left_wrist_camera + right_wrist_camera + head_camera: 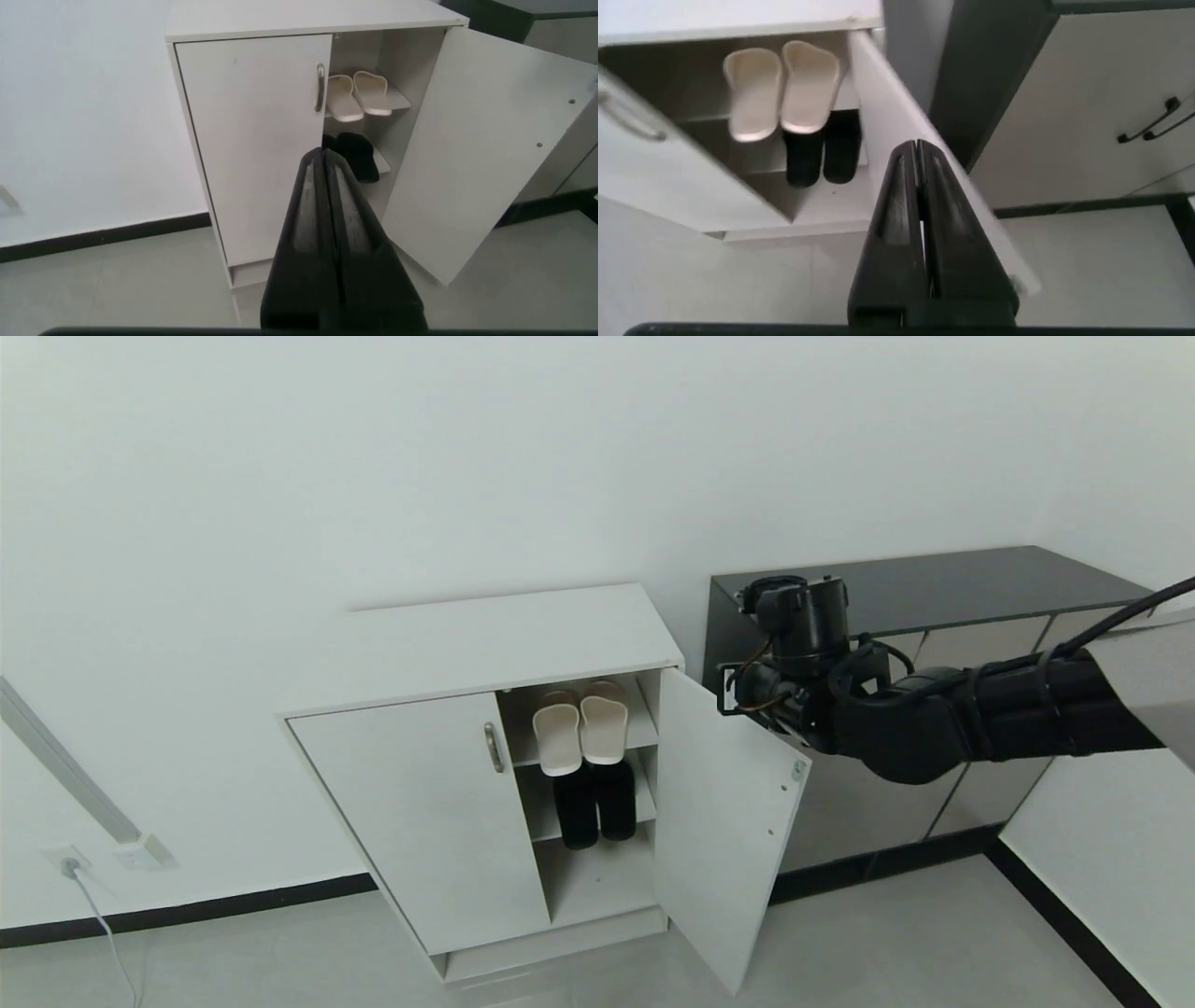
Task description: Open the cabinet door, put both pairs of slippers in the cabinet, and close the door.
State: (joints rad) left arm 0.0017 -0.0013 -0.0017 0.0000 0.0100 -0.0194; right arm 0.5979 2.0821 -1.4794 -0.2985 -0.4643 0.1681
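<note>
White door (724, 831) ajar, slippers (579, 733) shelved; left claw (323, 159) and right claw (918, 149) pressed together.

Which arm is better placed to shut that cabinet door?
Right, probably: the right end effector sits by the top edge of the open door; the left end effector hangs farther back, facing the closed door.

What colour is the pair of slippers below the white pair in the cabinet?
Those slippers are black; the head view shows them best.

dark sideboard (943, 581) (right of cabinet), wall socket (67, 863).
</note>
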